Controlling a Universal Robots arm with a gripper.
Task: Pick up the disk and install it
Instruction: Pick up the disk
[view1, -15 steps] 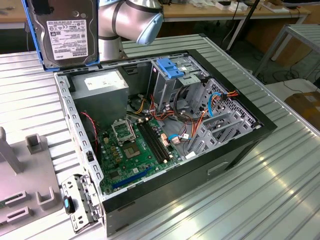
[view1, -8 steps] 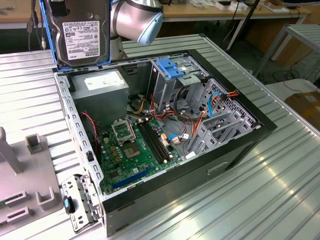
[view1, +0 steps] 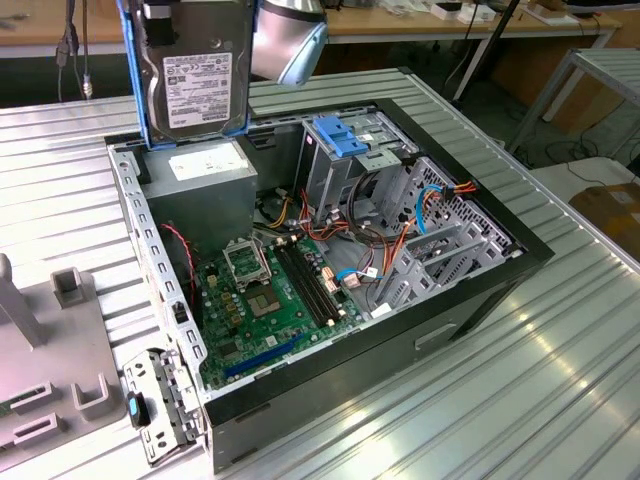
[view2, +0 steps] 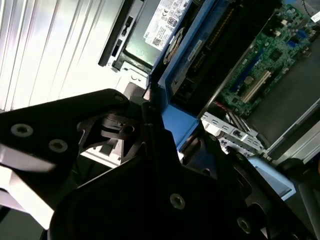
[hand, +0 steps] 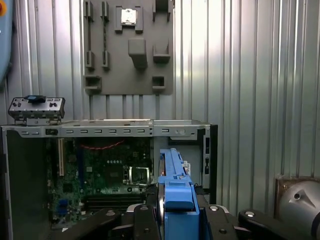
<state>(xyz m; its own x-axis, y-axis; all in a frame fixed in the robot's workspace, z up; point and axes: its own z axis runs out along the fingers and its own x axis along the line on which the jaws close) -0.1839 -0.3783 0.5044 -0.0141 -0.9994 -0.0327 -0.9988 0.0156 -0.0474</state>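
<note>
The disk (view1: 195, 80) is a grey metal hard drive with a white label and blue side rails. It hangs upright in the air over the back corner of the open computer case (view1: 450, 300), above the power supply (view1: 205, 175), at the exterior view's upper left. My gripper (hand: 177, 212) is shut on the disk, with its black fingers (hand: 142, 212) pressed against both sides. The disk's blue rail (hand: 172, 175) runs out between them, edge-on. In the second wrist view the disk (view2: 187, 47) juts out past the gripper (view2: 165, 125) over the case.
Inside the case lie a green motherboard (view1: 275, 300), loose cables and a tall metal drive bay topped by a blue bracket (view1: 340, 135). A grey fixture plate (view1: 60, 390) with slots sits on the ribbed metal table (view1: 520, 400) at the exterior view's left.
</note>
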